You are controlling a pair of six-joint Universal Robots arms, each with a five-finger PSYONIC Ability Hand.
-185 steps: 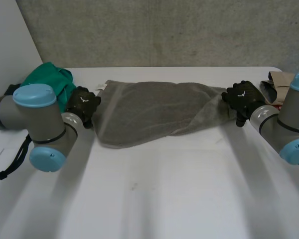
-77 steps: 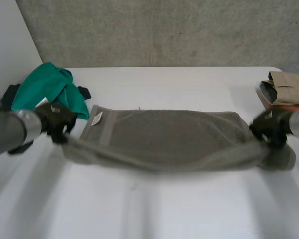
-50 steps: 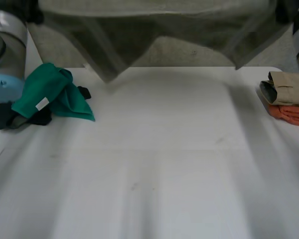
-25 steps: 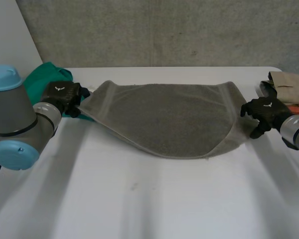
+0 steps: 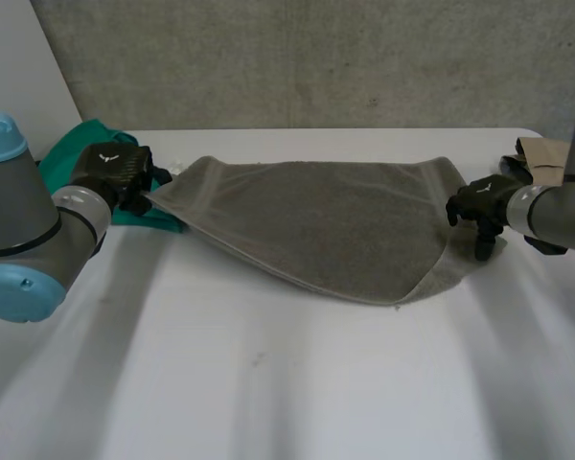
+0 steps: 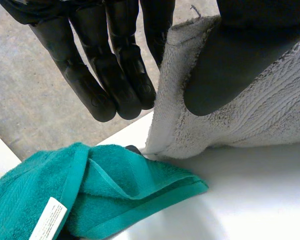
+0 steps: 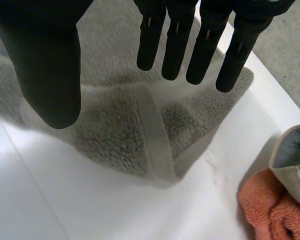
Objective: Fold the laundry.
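Pinching grey towel point(image 5: 316, 225) corner, left robot hand point(image 5: 110, 174) beside green cloth point(image 6: 105, 185).

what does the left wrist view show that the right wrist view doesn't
Left wrist view: the left hand pinching a corner of the grey towel, and a green towel with a white label. Right wrist view: the right hand open above the grey towel's other end, an orange cloth and a beige cloth. Both: the grey towel on the table.
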